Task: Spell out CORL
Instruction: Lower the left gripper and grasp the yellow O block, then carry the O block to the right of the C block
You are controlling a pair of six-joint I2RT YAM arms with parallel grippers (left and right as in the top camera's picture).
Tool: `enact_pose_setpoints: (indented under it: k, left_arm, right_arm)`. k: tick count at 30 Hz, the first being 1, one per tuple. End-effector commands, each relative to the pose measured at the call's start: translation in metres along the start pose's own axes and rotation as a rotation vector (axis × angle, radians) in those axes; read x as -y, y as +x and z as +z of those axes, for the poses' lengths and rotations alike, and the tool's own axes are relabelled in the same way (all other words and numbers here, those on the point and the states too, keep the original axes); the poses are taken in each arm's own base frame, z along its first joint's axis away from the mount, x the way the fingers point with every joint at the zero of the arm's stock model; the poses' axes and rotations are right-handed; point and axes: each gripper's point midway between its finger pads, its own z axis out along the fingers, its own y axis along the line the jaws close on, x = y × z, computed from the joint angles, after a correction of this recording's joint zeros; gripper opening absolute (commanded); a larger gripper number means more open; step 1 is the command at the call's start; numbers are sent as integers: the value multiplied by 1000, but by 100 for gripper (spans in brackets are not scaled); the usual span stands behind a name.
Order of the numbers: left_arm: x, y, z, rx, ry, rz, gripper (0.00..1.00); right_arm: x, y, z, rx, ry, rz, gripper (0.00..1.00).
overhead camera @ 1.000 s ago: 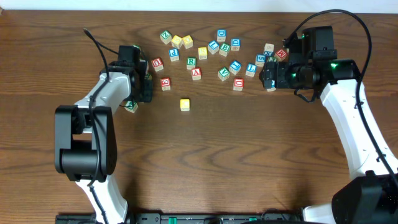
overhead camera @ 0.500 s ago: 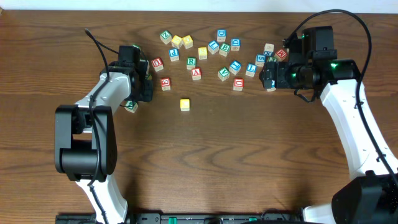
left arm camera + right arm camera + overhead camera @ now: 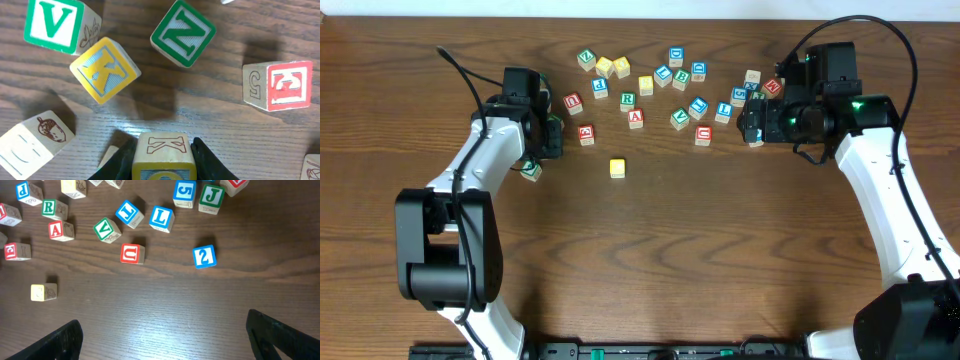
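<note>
Five whole blocks [image 3: 183, 33] lay ahead of the left hand [image 3: 162, 156] — gripping a sixth block [image 3: 162, 148]; the right hand [image 3: 170, 337] hovered open.

We find the lower half of the tabletop [image 3: 670, 270] bare in the overhead frame, wide enough for either arm. Letter blocks [image 3: 646, 86] crowd the upper middle; one yellow block [image 3: 617, 168] stands apart below them. The left fingers [image 3: 205, 160] are filled by a wooden K block [image 3: 162, 150]; ahead, a yellow K block [image 3: 105, 70] and green N block [image 3: 183, 33] leave a narrow lane. Between the right fingers [image 3: 280, 335] lies open tabletop.
</note>
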Motion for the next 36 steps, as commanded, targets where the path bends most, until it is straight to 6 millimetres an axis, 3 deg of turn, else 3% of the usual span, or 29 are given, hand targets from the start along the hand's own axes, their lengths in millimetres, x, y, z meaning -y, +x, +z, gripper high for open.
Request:
enact_pose_setpoints:
  k: [1,5,12,18,21,26,36]
  left_arm:
    - [8,0,-7,8,12,-11,27]
    - [28,-3,-21,38,33,32,27]
    - [93,4,-46,85,104,81,27]
    - [153,22,-49,83,171,44,27]
    - [173,27,-50,108,164,22,27]
    - [193,34,-46,155,120,25,28]
    - [191,48,-13,118,34,29,28]
  right_arm:
    - [-5,-6,-4,14,-5,1,99]
    - [-5,-6,-4,14,-6,2,99]
    - [-5,-6,-4,14,-6,2,99]
    - [-5,-5,-4,11,-5,2,99]
    - [-5,-4,-4,9,-5,3,99]
    - [-5,-3,-4,2,-4,4,99]
    - [-4,-1,-4,-5,-3,5,99]
